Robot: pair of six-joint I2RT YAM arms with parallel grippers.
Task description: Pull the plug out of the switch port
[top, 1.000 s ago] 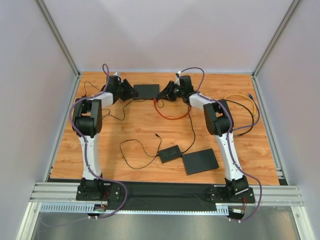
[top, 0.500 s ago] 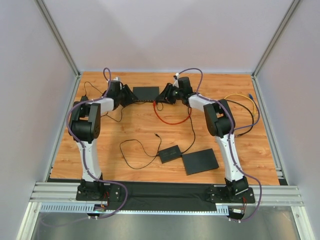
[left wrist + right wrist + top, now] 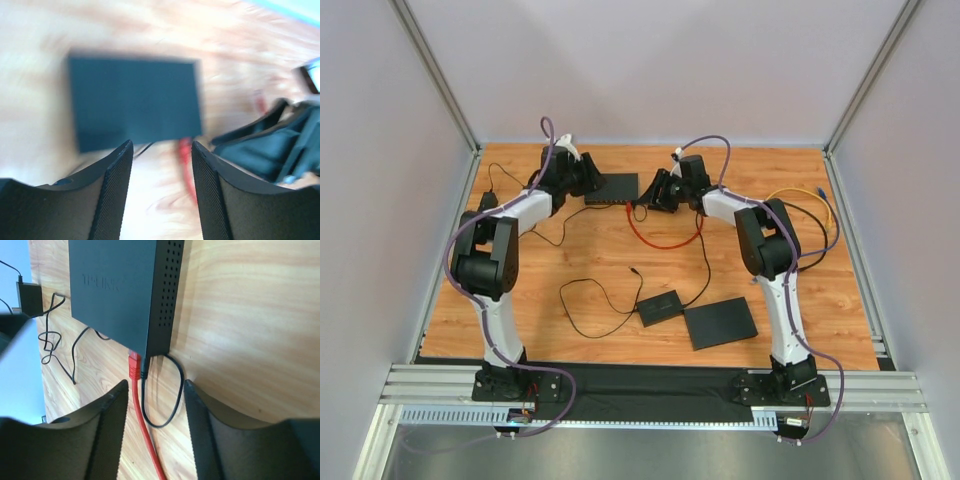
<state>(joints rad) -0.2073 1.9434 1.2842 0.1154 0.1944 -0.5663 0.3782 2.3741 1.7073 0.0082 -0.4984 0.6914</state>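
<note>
Sitting in switch (image 3: 120, 290), red plug (image 3: 134, 365) just ahead of spread right claw (image 3: 155, 385), left claw (image 3: 161, 145) also spread.

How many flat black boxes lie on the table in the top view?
3: the switch at the far edge, a small box mid-table, and a larger box just right of it. More may be hidden from view.

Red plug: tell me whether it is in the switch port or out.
In. The right wrist view shows the red plug seated in the edge of the switch.
</note>
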